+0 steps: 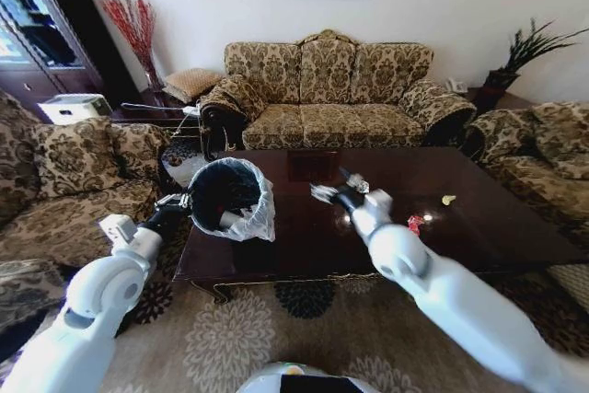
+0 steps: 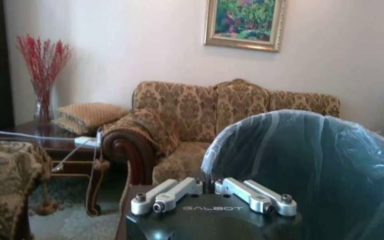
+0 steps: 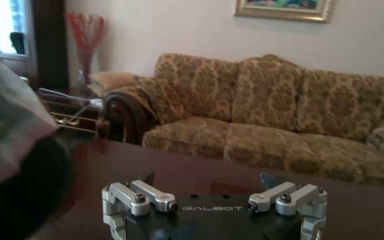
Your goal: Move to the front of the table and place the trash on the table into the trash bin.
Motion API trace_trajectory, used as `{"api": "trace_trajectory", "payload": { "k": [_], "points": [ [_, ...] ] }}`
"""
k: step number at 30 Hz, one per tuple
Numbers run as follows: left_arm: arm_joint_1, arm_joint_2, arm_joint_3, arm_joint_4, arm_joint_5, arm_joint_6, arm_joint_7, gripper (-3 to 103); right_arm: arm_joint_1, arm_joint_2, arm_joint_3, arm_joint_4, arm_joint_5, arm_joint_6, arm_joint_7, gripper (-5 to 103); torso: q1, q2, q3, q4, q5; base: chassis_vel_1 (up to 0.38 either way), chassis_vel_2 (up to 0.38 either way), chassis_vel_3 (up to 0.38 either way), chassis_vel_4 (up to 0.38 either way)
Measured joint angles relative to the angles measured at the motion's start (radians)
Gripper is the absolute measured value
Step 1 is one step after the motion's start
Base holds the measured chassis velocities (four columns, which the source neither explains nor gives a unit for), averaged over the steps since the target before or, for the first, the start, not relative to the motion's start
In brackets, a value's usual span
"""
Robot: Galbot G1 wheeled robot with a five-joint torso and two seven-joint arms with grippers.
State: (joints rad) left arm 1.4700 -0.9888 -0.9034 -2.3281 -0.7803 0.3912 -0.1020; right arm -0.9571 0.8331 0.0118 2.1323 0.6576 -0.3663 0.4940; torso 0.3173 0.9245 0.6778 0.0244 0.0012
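Left gripper clamped on trash bin rim, right gripper spread — above table.

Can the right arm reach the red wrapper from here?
Probably yes. The right end effector hangs open over the table, and the red wrapper lies on bare wood beside that arm, nothing between them.

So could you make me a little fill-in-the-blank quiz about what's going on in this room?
1. The left pincer holds the trash bin by its ____.
2. The right pincer hovers over the table with its fingers ____.
3. A red wrapper and a ____ scrap lie on the table.

Missing words: rim; open; yellow
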Motion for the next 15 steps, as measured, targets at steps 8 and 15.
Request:
{"api": "trace_trajectory", "payload": {
  "k": [8, 15],
  "points": [
    [-0.021, 0.007, 0.019, -0.020, 0.003, 0.007, -0.006, 3, -0.099, 0.040, 0.116, -0.026, -0.071, -0.004, -0.001, 100, 0.000, 0.000, 0.000, -0.0006, -0.0012, 0.000, 0.000, 0.000, 0.000],
    [-0.003, -0.019, 0.017, -0.029, 0.035, 0.004, 0.006, 3, -0.090, 0.026, 0.152, -0.040, -0.062, -0.007, -0.015, 100, 0.000, 0.000, 0.000, -0.0002, -0.0013, -0.043, -0.044, 0.040, 0.040]
  ]
}}
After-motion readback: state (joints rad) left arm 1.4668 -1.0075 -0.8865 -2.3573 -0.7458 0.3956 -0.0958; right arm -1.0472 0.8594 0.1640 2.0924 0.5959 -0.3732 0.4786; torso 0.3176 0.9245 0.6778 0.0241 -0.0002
